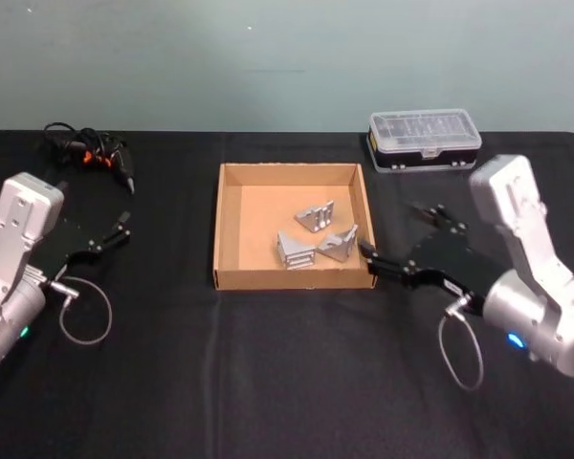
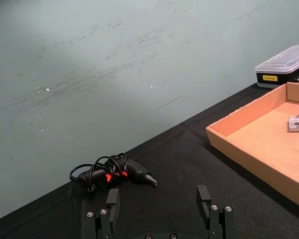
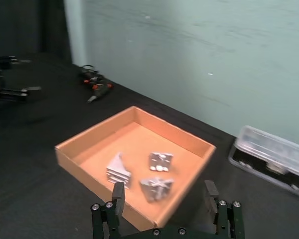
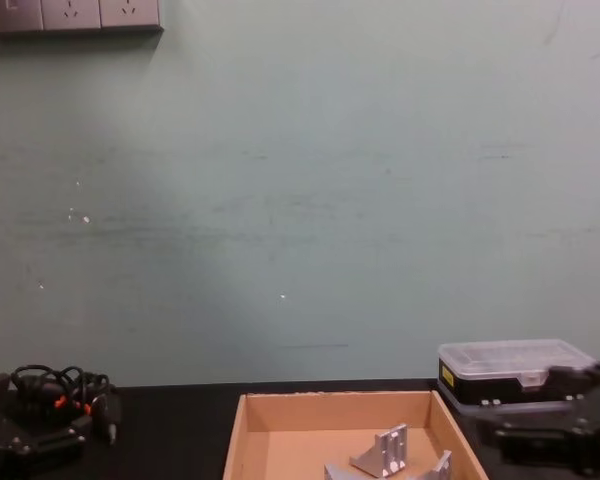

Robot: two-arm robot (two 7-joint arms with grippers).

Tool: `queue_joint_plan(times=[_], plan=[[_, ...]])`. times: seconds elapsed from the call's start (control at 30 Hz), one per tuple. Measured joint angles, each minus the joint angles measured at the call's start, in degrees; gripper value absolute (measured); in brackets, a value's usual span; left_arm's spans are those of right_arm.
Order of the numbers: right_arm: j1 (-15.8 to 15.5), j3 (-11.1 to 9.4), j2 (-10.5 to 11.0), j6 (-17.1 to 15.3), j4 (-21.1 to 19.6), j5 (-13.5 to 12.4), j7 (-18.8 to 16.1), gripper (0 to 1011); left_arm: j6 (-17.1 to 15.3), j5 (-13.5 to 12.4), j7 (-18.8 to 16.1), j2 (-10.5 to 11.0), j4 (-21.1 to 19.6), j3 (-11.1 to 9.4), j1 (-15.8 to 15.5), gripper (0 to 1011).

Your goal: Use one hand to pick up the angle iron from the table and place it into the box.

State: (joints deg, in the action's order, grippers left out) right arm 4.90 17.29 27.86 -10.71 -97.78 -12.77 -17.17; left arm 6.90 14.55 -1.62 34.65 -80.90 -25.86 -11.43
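Note:
The tan cardboard box [image 1: 231, 225] sits mid-table on the black table [image 1: 268, 382]. Three silver angle irons lie inside it: one near the middle [image 1: 316, 216], one toward the front [image 1: 294, 251] and one by the right wall [image 1: 340, 245]. My right gripper [image 1: 392, 237] hovers just outside the box's front right corner, open with nothing held. In the right wrist view its fingers [image 3: 118, 191] stand wide apart, with the box [image 3: 84, 144] and the angle irons [image 3: 160, 162] beyond them. At the far left, away from the box, my left gripper [image 1: 115, 234] rests open; its fingers [image 2: 203, 196] hold nothing.
A black plastic case with a clear lid [image 1: 424, 140] stands at the back right, behind the right arm. A black and orange tool with coiled cable [image 1: 91, 155] lies at the back left. A green wall closes the far side.

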Motion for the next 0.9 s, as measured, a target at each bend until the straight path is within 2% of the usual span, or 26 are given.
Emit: queue_joint_plan(times=[0.13, 0.23, 0.27, 0.37, 0.5, 0.9], plan=[[-4.44, -2.74, -1.19, 2.05, -1.43, 0.95, 4.21, 1000, 0.01, 0.0, 0.0, 0.0, 0.0, 0.0, 0.0, 1011], [-6.34, -3.83, -2.1, 3.41, -1.58, 1.84, 6.46, 1000, 0.01, 0.0, 0.0, 0.0, 0.0, 0.0, 0.0, 1011], [-7.37, -4.39, -2.73, 4.21, -1.44, 2.69, 8.15, 1000, 0.0, 0.0, 0.0, 0.0, 0.0, 0.0, 0.0, 1011], [-8.43, -5.07, -3.72, 5.12, -0.61, 4.29, 10.6, 1000, 0.0, 0.0, 0.0, 0.0, 0.0, 0.0, 0.0, 1011], [-8.51, -5.29, -5.38, 6.21, 3.25, 7.5, 13.96, 1000, 0.01, 0.0, 0.0, 0.0, 0.0, 0.0, 0.0, 1011], [-8.55, -5.25, -4.99, 6.12, 2.22, 6.91, 13.5, 1002, 0.0, 0.0, 0.0, 0.0, 0.0, 0.0, 0.0, 1011]])
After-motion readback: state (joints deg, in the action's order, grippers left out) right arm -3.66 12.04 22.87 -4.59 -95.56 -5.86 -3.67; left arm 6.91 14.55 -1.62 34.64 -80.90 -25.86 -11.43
